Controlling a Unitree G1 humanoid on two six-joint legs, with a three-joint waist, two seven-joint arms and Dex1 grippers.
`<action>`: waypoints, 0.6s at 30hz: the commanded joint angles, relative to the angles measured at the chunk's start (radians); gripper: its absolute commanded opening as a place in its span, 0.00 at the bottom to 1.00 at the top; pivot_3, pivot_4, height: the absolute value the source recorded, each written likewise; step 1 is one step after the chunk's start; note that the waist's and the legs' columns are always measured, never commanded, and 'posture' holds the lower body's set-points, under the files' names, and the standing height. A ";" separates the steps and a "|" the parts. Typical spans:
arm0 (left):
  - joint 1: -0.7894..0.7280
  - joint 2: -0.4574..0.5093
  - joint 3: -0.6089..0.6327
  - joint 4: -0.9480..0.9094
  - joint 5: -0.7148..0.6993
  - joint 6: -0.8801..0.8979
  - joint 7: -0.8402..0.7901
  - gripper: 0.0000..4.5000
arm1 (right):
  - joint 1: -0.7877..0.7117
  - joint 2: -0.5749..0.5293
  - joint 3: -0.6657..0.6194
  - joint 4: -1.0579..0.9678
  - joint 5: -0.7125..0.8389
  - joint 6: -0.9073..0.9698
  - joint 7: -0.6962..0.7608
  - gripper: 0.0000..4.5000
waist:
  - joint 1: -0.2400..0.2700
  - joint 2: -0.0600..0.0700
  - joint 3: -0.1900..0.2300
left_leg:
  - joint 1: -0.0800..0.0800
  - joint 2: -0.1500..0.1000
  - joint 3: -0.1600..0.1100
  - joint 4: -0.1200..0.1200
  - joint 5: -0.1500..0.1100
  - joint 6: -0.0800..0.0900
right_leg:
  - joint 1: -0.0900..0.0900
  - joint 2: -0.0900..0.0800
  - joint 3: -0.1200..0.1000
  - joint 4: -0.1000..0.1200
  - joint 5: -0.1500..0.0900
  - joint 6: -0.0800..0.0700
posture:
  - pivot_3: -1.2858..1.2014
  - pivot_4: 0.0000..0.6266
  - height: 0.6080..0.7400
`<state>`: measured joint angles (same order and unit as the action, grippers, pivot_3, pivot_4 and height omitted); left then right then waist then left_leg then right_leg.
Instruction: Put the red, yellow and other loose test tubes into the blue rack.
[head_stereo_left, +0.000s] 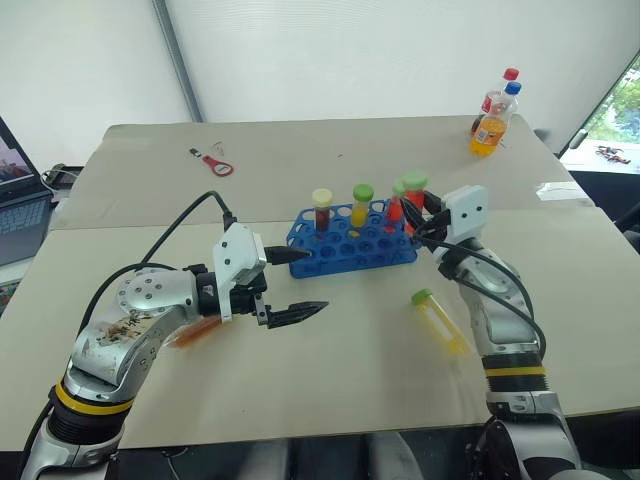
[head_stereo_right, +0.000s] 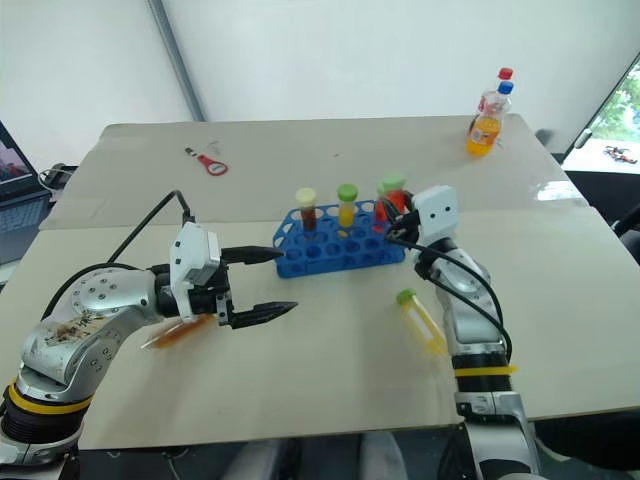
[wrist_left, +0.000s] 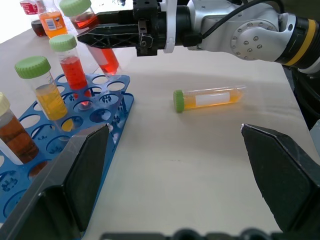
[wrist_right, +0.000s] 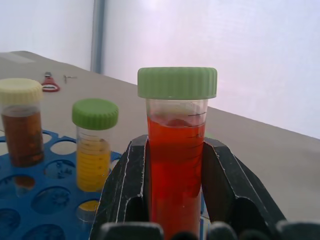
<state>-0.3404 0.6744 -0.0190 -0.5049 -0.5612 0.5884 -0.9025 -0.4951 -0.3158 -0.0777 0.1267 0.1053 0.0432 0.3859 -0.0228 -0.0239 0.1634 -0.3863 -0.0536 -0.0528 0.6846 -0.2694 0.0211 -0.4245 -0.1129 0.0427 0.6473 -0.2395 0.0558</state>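
Red test tube (wrist_right: 176, 165), green-capped, is clamped upright in the right claw (head_stereo_left: 420, 212) at the blue rack's (head_stereo_left: 352, 250) end, while the left claw (head_stereo_left: 300, 285) hangs spread wide and empty over the desk (head_stereo_left: 330, 370).

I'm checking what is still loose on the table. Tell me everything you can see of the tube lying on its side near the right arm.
The loose yellow tube is clear plastic with a green ribbed screw cap, a white label patch and yellow-orange liquid. It lies flat on the table, apart from the blue rack; nothing touches it.
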 joint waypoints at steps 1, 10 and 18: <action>-0.033 -0.009 0.012 -0.035 -0.035 0.011 0.015 1.00 | -0.007 0.003 0.002 -0.015 -0.007 -0.045 -0.010 0.22 | 0.000 0.000 0.000 | 0.000 0.000 0.000 0.000 0.000 0.000 | 0.000 0.000 0.000 0.000 0.000 0.000 | 0.52 0.24 1.00; -0.065 -0.009 0.002 -0.031 -0.046 0.036 0.028 1.00 | -0.021 0.026 0.032 0.026 -0.019 -0.077 -0.016 0.22 | -0.011 0.000 0.000 | 0.001 0.000 0.000 0.000 0.000 0.000 | 0.001 0.000 0.000 0.000 0.000 0.000 | 0.52 0.24 1.00; -0.083 -0.012 -0.001 -0.032 -0.047 0.054 0.040 1.00 | -0.006 0.060 0.043 0.004 -0.022 -0.080 -0.032 0.22 | -0.019 0.000 0.000 | 0.001 0.000 0.000 0.000 0.000 0.000 | 0.001 0.000 0.000 0.000 0.000 0.000 | 0.52 0.24 1.00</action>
<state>-0.4065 0.6630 -0.0237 -0.5055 -0.5915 0.6415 -0.8667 -0.5007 -0.2608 -0.0379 0.1664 0.0822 -0.0174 0.3631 -0.0417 -0.0239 0.1633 -0.3852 -0.0535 -0.0529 0.6843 -0.2694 0.0212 -0.4236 -0.1127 0.0428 0.6473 -0.2394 0.0558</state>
